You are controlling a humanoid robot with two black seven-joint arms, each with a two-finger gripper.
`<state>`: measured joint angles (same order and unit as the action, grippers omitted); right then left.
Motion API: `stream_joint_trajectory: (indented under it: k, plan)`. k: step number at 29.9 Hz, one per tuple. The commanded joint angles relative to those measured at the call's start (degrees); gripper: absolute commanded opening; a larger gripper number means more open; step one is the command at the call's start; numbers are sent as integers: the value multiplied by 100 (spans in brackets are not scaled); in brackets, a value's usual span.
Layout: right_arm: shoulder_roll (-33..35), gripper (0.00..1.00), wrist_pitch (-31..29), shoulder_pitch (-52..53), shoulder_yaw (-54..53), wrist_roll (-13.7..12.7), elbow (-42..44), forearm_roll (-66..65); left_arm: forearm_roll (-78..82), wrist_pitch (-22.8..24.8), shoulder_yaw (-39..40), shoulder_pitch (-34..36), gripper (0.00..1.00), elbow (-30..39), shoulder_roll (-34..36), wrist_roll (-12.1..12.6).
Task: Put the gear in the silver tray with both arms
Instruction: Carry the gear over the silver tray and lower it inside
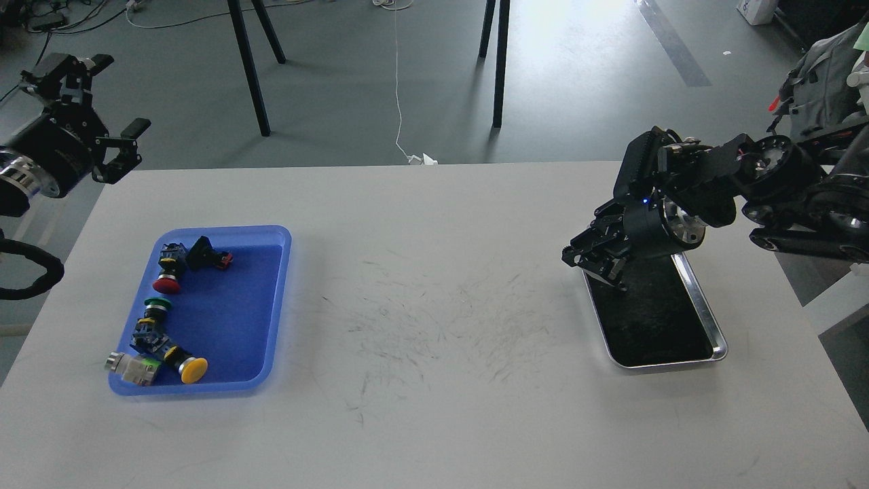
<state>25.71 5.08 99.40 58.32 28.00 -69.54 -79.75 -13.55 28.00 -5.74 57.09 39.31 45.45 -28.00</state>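
The silver tray (707,314), shiny rim and dark inside, lies on the right of the white table. My right gripper (592,269) hangs just above the tray's rear left corner, pointing down and left. Its dark fingers blur together, so I cannot tell whether they hold anything. I see no separate gear on the table or in the silver tray. My left gripper (120,95) is raised off the table's far left corner, its two fingers wide apart and empty.
A blue plastic tray (224,231) on the left of the table (434,407) holds several push-button switches with red, green and yellow caps. Black stand legs (248,68) and a white cable stand on the floor behind the table.
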Motion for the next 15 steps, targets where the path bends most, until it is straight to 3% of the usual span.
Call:
stream_joint_trajectory:
  k: [1,7,15]
  plan:
    - [495,2,-121,88,4,0,-235,-364,2,0,2,-31,99,6,-1,0]
    - [1181,2,-165,106,135,0,-446,-918,2,0,-6,-75,99,-11,-97,0]
    - [1551,2,-157,-218,320,0,-429,-1148,2,0,-6,-163,99,-29,-256,0]
